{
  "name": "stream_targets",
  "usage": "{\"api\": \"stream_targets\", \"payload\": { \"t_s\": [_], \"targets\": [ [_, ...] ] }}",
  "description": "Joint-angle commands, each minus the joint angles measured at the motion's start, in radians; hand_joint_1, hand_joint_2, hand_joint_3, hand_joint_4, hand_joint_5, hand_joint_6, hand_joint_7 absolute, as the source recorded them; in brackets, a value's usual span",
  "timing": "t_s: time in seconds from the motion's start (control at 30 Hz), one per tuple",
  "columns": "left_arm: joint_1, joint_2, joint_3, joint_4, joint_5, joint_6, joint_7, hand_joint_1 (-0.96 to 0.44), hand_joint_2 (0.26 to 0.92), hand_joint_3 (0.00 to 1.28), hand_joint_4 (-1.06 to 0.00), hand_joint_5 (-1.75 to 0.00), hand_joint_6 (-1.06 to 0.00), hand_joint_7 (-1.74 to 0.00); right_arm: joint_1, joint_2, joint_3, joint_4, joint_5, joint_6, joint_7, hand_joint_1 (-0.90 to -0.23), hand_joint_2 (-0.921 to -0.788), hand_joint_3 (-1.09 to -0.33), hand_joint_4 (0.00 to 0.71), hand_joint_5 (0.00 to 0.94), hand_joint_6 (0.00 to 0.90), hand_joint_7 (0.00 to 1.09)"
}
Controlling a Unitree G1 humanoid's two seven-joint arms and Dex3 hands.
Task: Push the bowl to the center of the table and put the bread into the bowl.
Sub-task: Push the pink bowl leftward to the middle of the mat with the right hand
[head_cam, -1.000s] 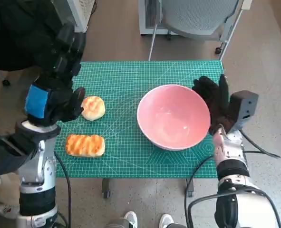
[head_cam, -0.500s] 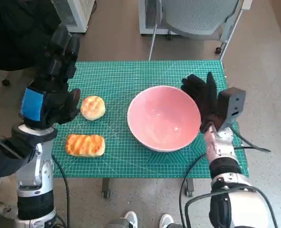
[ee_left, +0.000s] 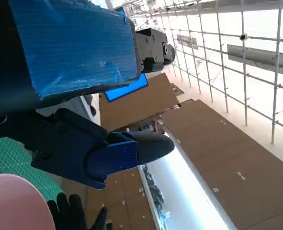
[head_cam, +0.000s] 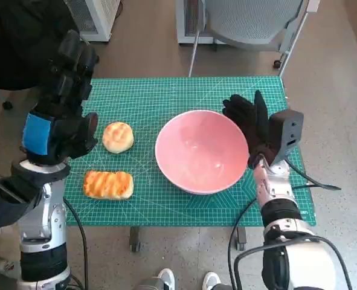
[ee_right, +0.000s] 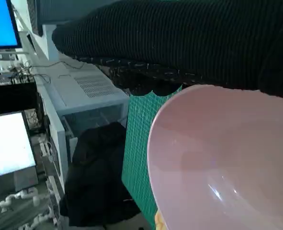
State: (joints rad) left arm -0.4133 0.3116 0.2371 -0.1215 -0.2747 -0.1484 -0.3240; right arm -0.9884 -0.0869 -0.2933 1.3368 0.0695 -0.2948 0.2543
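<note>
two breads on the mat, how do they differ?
Shape: the round bread is a small dome; the long bread is a wider, flatter oblong.
Colour: the round bread is paler yellow; the long bread is deeper orange with pale stripes across it.
Place: the round bread lies farther from the robot and closer to the pink bowl; the long bread lies near the mat's front edge.
Shared: both rest untouched on the green mat, left of the bowl.

The left hand [head_cam: 60,121] hung raised at frame left, fingers [head_cam: 75,60] apart; the right hand [head_cam: 250,124], fingers spread, stood at right.
</note>
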Motion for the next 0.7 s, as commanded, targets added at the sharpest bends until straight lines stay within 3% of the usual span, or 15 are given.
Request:
{"api": "stream_targets", "payload": {
  "t_s": [0.03, 0.7],
  "targets": [
    [0.012, 0.016, 0.007, -0.010, 0.012, -0.003, 0.007, -0.60, 0.921, 0.58, 0.00, 0.00, 0.00, -0.17, -0.001, 0.020, 0.009, 0.016, -0.021, 0.019, -0.002, -0.683, -0.921, -0.866, 0.285, 0.003, 0.392, 0.01],
    [0.016, 0.014, 0.009, -0.002, 0.020, -0.010, 0.009, -0.60, 0.921, 0.58, 0.00, 0.00, 0.00, -0.19, -0.012, 0.022, 0.008, 0.017, -0.036, 0.031, -0.004, -0.673, -0.921, -0.866, 0.288, 0.002, 0.385, 0.00]
  ]
}}
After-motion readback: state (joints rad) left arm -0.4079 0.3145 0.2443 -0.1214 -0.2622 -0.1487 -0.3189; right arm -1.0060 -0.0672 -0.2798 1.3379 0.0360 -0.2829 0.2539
